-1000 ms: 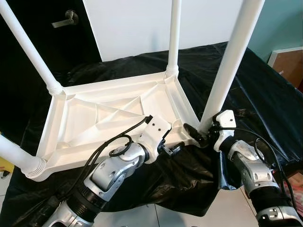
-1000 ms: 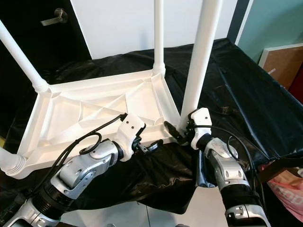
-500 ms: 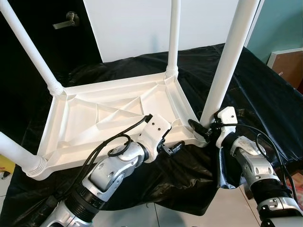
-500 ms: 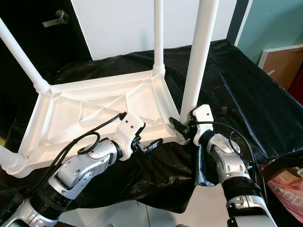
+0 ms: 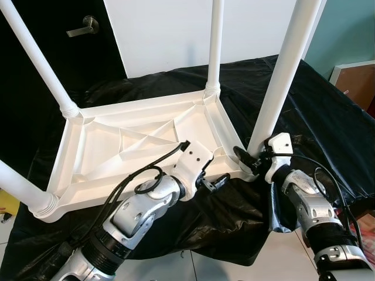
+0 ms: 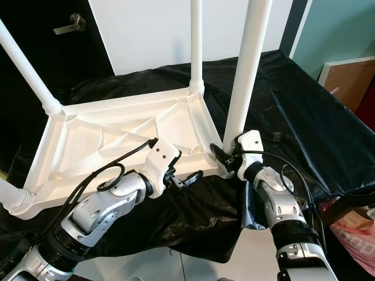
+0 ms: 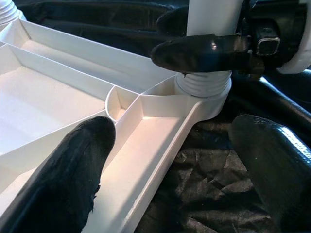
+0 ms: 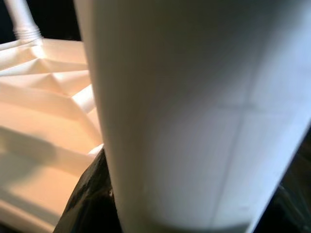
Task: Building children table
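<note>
Inverted white tabletop (image 5: pixel 140 143) on black sheet (image 5: pixel 316 111), legs up.
Right gripper (image 6: pixel 225 157) clamps base of near-right leg (image 5: pixel 281 76) at its corner socket. Left gripper (image 7: pixel 170 160) spread open, straddling the tabletop's near rim just beside that socket, holding nothing.

1. Left arm (image 5: pixel 137 213): silver metallic segmented housings, black ribbed joint collar, white wrist block, looped black cables.
2. Right arm (image 5: pixel 310 208): matching silver shells, white wrist module, thin black cable.
3. Left gripper (image 5: pixel 215 182) and right gripper (image 5: pixel 245 161): long glossy black fingers.
</note>
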### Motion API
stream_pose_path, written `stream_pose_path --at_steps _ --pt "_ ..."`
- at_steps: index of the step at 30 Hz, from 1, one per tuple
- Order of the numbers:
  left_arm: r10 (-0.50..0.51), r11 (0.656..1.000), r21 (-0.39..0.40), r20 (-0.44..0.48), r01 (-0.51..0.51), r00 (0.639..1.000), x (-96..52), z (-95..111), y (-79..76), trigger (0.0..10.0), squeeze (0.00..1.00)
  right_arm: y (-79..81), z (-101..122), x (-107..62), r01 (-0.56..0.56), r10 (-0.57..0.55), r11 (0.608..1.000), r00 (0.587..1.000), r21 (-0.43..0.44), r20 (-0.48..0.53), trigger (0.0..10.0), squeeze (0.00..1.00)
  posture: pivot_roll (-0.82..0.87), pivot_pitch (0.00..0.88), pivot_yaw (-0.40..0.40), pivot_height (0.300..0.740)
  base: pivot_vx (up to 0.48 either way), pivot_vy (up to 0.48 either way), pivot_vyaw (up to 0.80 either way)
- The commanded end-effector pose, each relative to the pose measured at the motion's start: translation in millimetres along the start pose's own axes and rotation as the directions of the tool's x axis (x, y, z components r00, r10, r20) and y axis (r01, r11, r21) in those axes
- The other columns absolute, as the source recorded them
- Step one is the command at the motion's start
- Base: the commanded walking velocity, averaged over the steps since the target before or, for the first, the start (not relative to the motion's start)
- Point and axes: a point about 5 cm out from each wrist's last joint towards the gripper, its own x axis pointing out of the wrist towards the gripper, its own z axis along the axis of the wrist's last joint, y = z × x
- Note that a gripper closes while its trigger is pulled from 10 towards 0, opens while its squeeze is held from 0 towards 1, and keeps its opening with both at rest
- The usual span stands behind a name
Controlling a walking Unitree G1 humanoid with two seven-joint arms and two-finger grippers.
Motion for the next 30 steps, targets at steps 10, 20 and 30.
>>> stream_pose_path --at_steps 10,20,30 --pt "-0.149 0.989 0.013 0.001 0.149 0.989 1.8 -2.6 -3.7 10.0 0.00 15.5 -28.6 -10.9 0.250 -0.241 0.965 0.964 0.075 -0.110 10.0 0.00 -0.15 0.015 0.037 0.740 0.000 0.000 0.00" --pt "-0.152 0.988 0.008 0.012 0.152 0.988 2.6 -3.3 -7.0 10.0 0.00 38.7 -38.2 -15.1 0.631 -0.603 0.765 0.772 0.128 -0.201 10.0 0.00 -0.15 0.008 0.026 0.740 0.000 0.000 0.00" --pt "-0.170 0.985 0.002 0.011 0.170 0.985 1.8 -5.4 -10.6 10.0 0.00 51.1 -31.1 -11.7 0.609 -0.587 0.781 0.791 0.136 -0.173 10.0 0.00 -0.15 0.009 0.028 0.740 0.000 0.000 0.00"
